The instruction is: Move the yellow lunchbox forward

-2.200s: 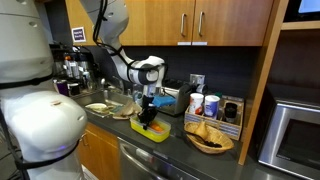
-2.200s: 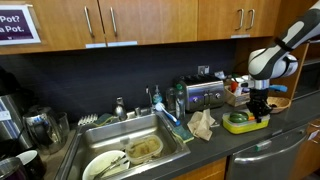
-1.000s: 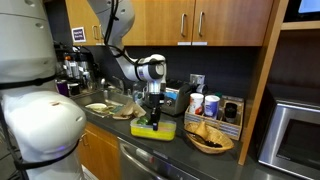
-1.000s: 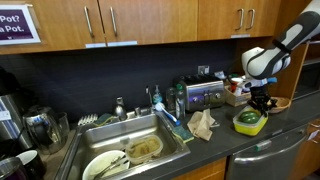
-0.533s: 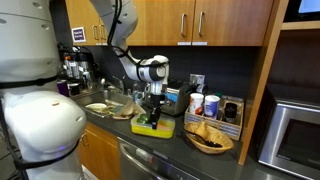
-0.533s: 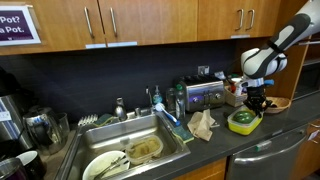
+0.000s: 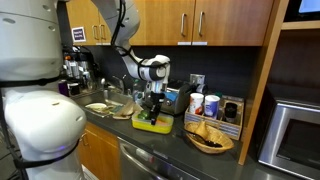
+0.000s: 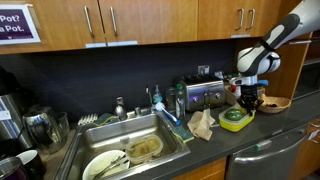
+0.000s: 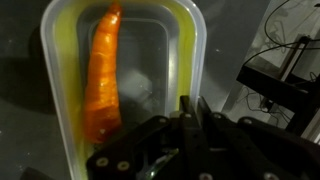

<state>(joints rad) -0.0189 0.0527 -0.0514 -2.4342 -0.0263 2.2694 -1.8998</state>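
Gripper (image 9: 188, 108) clamps the rim of the yellow lunchbox (image 8: 237, 121), carrot (image 9: 102, 80) inside, on or just above the counter (image 8: 255, 148) near the toaster (image 8: 205, 95); wall sign (image 8: 15, 22) partly reads "Pot?".

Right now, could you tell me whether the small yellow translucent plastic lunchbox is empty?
No, in the wrist view a long orange carrot-shaped item lies inside the yellow translucent plastic lunchbox.
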